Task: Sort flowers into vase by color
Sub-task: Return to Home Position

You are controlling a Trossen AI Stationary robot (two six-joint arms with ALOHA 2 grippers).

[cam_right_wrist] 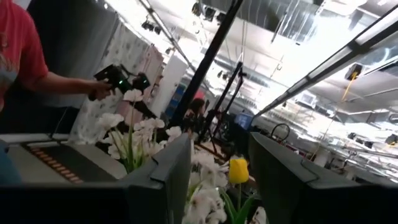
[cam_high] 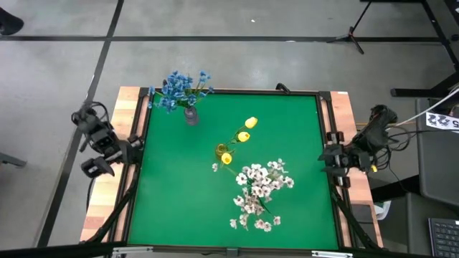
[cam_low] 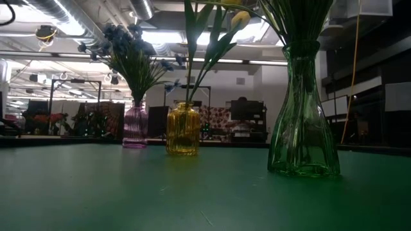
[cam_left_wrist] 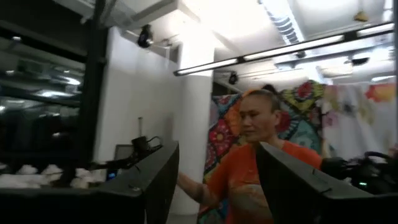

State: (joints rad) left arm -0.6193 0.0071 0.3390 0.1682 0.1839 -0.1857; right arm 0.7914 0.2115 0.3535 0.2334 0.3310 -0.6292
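On the counter, blue flowers, yellow flowers and white flowers stood in separate vases; sorting looked done. Left gripper and right gripper sat aside, fingers apart, empty.

Three bunches stand in a slanting line across the table — blue flowers at the far-left corner, yellow flowers at the middle, white flowers toward the near-right corner. The whites spread widest and almost meet the yellows, while a bare gap lies between blue and yellow. The near-left and far-right corners lie bare — wide room there.
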